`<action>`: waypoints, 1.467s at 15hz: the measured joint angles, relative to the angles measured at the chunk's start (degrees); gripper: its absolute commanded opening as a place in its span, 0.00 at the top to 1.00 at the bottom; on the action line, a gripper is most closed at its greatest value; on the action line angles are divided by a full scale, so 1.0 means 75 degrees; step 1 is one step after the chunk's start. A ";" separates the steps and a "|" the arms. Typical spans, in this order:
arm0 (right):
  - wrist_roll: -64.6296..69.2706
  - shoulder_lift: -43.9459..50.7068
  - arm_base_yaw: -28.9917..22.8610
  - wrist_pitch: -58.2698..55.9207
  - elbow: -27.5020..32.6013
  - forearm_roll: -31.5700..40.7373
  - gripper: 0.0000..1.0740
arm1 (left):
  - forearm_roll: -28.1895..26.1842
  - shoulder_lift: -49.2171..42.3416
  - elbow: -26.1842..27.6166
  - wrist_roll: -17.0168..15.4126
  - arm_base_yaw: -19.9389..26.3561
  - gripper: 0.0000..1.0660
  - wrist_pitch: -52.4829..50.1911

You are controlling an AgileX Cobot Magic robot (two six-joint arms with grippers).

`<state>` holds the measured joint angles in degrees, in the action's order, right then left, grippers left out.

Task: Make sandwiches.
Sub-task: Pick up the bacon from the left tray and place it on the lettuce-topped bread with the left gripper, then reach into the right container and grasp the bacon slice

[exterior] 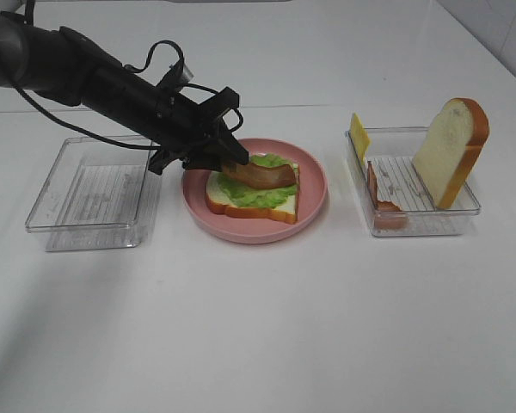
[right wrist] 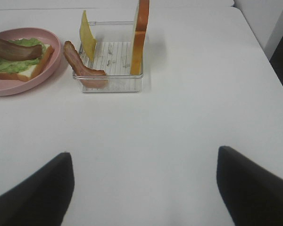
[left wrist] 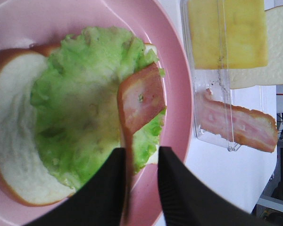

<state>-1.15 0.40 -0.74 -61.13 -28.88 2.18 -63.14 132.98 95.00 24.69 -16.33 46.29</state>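
No text, label, brand, number or sign can be read anywhere.

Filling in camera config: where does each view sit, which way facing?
Exterior high: mounted high, looks down on table; left arm, left gripper show.
Left wrist: on left arm, looks down at lettuce and bacon strip; its fingers show.
Right wrist: well above the table, faces down and across toward clear tray; open right gripper frames it.
Shared: all see the pink plate.

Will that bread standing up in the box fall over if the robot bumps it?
Probably. The bread slice stands on its narrow edge, seemingly propped against the clear tray, so a sideways nudge could tip it flat. It looks thick and foam-like, so it is likely light and squashy, not fragile.
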 measured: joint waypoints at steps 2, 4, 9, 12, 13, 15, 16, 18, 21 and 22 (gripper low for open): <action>0.0000 0.0000 0.0000 0.0000 0.0000 0.0000 0.27 | 0.0130 -0.0199 0.0000 -0.0008 0.0000 0.32 -0.0053; 0.0000 0.0000 0.0000 0.0000 0.0000 0.0000 0.27 | 0.0428 -0.0596 0.0000 -0.0008 0.0000 0.27 -0.0222; 0.0000 0.0000 0.0000 0.0000 0.0000 0.0000 0.27 | 0.3384 -0.1933 0.0000 -0.1123 0.0000 0.27 0.0023; 0.0000 0.0000 0.0000 0.0000 0.0000 0.0000 0.27 | 0.4981 -0.2842 0.0000 -0.2093 0.0000 0.27 0.0749; 0.0000 0.0000 0.0000 0.0000 0.0000 0.0000 0.27 | 0.5523 -0.3201 0.0000 -0.2529 0.0000 0.27 0.1100; 0.0000 0.0000 0.0000 0.0000 0.0000 0.0000 0.27 | 0.6677 -0.3957 0.0000 -0.3254 0.0000 0.27 0.1818; 0.0000 0.0000 0.0000 0.0000 0.0000 0.0000 0.27 | 0.7074 -0.4309 0.0000 -0.3514 0.0000 0.27 0.2086; 0.0000 0.0000 0.0000 0.0000 0.0000 0.0000 0.27 | 0.8067 -0.5111 0.0000 -0.3980 0.0000 0.27 0.2934; 0.0000 0.0000 0.0000 0.0000 0.0000 0.0000 0.27 | 0.8625 -0.5921 -0.0145 -0.4095 0.0000 0.27 0.3056; 0.0000 0.0000 0.0000 0.0000 0.0000 0.0000 0.27 | 0.8686 -0.6280 -0.0390 -0.4095 0.0000 0.27 0.3071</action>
<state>-1.15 0.40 -0.74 -61.13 -28.88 2.18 2.01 85.89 92.07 -6.02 -16.33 69.33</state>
